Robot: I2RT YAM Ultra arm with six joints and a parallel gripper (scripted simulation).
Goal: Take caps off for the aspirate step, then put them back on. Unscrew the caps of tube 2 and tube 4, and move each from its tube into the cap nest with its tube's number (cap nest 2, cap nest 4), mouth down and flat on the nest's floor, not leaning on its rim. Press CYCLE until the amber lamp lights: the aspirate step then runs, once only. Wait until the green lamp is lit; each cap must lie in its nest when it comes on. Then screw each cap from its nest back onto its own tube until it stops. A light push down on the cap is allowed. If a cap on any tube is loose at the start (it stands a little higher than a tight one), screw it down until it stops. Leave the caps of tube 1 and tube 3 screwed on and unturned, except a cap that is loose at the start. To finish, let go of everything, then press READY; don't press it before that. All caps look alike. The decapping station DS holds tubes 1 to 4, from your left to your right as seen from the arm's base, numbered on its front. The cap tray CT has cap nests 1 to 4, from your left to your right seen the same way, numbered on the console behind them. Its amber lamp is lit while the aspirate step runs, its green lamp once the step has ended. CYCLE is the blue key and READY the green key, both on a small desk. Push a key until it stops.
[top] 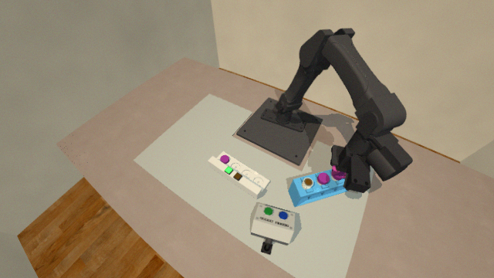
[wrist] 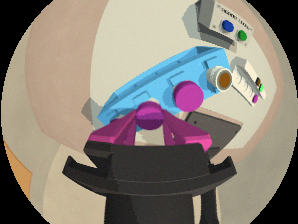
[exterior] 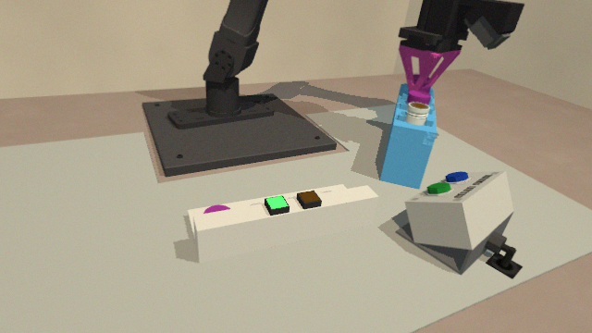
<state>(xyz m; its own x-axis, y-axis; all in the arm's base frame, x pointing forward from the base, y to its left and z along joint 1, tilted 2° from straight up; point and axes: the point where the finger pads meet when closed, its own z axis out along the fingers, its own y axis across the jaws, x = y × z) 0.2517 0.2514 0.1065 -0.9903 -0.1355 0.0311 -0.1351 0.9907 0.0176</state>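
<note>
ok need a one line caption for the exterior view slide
Claw shut on a magenta cap at the blue decapping station; green lamp lit.

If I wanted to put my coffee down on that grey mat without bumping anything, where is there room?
The widest bare stretch of mat lies between the white cap tray and the mat's left edge, beside the arm's base plate. Another strip runs in front of the key desk. It is crowded by the blue tube station, where the gripper grips a purple cap.
</note>
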